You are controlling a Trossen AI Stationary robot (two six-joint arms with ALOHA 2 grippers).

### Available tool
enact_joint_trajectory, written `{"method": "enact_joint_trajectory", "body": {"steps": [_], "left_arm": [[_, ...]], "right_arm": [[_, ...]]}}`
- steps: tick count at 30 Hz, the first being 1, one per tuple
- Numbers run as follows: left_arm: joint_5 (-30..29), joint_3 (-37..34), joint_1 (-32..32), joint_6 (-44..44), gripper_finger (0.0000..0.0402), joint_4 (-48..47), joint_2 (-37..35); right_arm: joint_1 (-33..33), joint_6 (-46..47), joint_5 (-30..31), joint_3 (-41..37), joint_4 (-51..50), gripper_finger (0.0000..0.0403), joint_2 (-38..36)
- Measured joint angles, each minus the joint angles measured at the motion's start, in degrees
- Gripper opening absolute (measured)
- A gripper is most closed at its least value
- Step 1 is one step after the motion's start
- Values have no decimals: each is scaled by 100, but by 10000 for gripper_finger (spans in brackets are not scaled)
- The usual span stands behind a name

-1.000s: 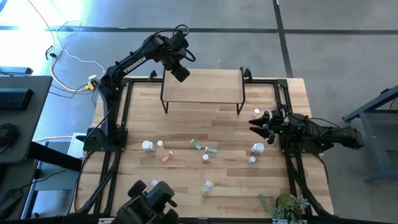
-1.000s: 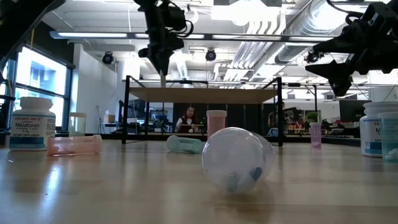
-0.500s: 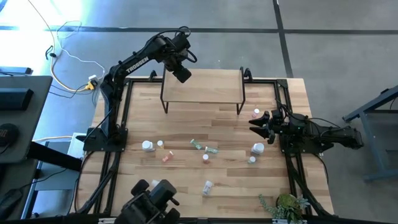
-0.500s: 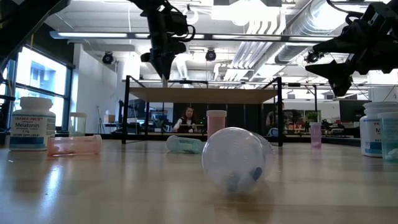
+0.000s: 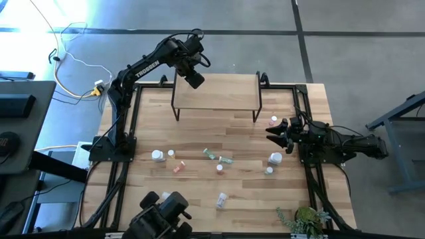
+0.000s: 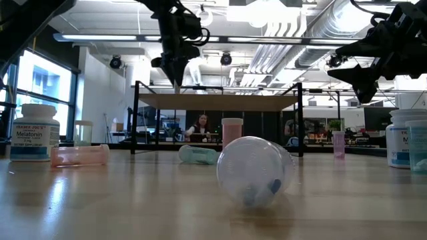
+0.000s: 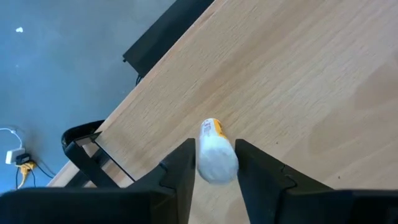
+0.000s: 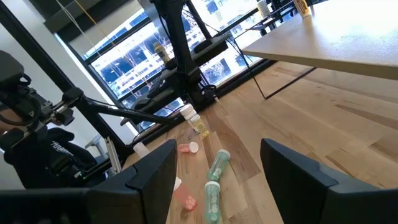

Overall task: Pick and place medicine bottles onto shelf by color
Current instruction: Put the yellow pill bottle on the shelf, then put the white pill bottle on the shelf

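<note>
My left gripper (image 5: 194, 81) hangs over the far left corner of the shelf (image 5: 222, 96), a light-wood board on black legs, and is shut on a tiny bottle (image 7: 214, 149) with a white cap and yellow body. In the low view its tips (image 6: 177, 85) sit just above the shelf top (image 6: 220, 101). My right gripper (image 5: 271, 135) hovers open above the table's right side, near an upright pink bottle (image 5: 273, 121). Several other bottles lie or stand across the table's middle, among them a white one (image 5: 157, 156), green ones (image 5: 209, 153) and a clear one (image 5: 222, 199). My left gripper pinches the bottle by its white cap (image 7: 217, 163) between the two fingers, coming from above and pointing down. The bottle stands upright below the fingers, its yellow body (image 7: 212, 127) toward the shelf board (image 7: 298, 74). Whether its base touches the board, I cannot tell.
A white bottle (image 5: 275, 158) and a smaller one (image 5: 268, 170) stand near the right arm. A clear jar (image 6: 253, 170) lies on its side close to the low camera. Black frame rails run along both table sides. A plant (image 5: 302, 219) sits at the near right corner.
My left gripper has drifted slightly toward the table's right over the shelf corner, still shut on the bottle. The right arm has kept still.
</note>
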Motion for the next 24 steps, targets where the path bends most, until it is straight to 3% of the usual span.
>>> {"method": "enact_joint_trajectory", "body": {"steps": [11,24], "left_arm": [[-87,-2,1,2,158,239,-1],[-171,-2,1,301,164,276,-156]], "right_arm": [[0,0,0,0,-1,222,0],[0,-2,0,1,-1,222,-2]]}}
